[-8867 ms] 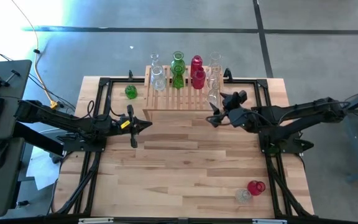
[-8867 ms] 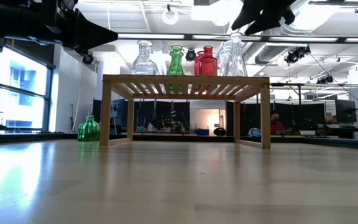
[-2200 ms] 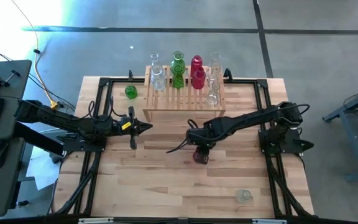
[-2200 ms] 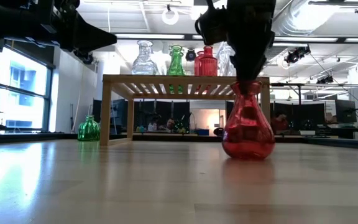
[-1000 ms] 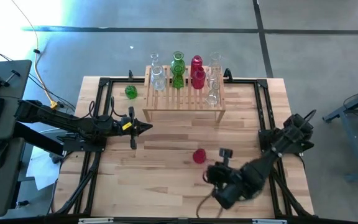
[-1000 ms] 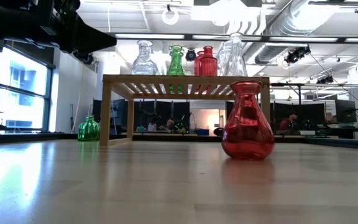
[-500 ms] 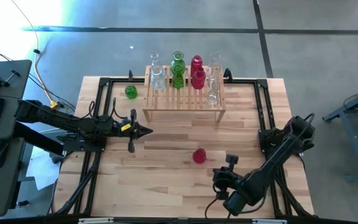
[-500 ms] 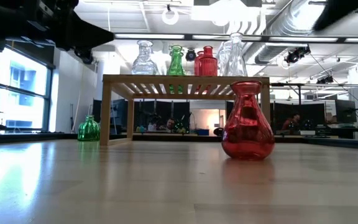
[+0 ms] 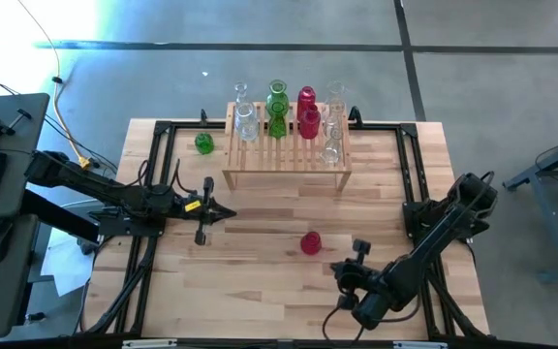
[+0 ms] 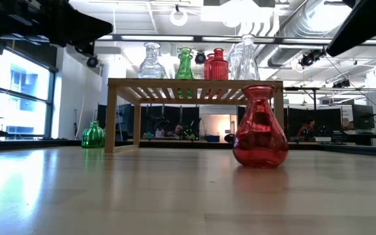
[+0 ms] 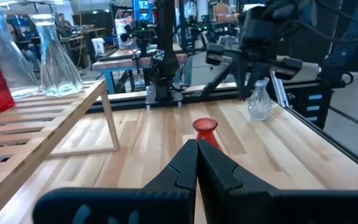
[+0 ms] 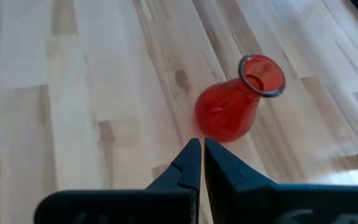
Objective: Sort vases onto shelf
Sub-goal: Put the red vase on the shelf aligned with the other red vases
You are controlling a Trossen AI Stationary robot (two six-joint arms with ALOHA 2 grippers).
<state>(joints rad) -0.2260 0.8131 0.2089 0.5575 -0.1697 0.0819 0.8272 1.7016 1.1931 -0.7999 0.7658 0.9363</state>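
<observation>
A red vase (image 9: 310, 242) (image 10: 260, 127) stands upright on its base on the plank table, in front of the shelf (image 9: 287, 160) (image 10: 194, 83). Several green, red and clear vases stand on the shelf's slatted top. My right gripper (image 9: 340, 270) (image 12: 202, 142) is shut and empty near the table's near right, pointing slantwise down at the red vase (image 12: 235, 106) without touching it. My left gripper (image 9: 229, 211) (image 11: 197, 144) is shut and empty, level above the table's left half. A clear vase (image 11: 259, 102) stands under my right arm.
A small green vase (image 9: 204, 143) (image 10: 93, 135) stands on the table left of the shelf. Black frame rails (image 9: 153, 174) run along the table's left and right sides. Bare planks (image 9: 250, 271) lie between the red vase and the near edge.
My right gripper has sunk toward the table at the near right and turned a little toward the red vase. My left gripper has swung slightly toward the near edge. The red vase has moved from the table's near right to in front of the shelf.
</observation>
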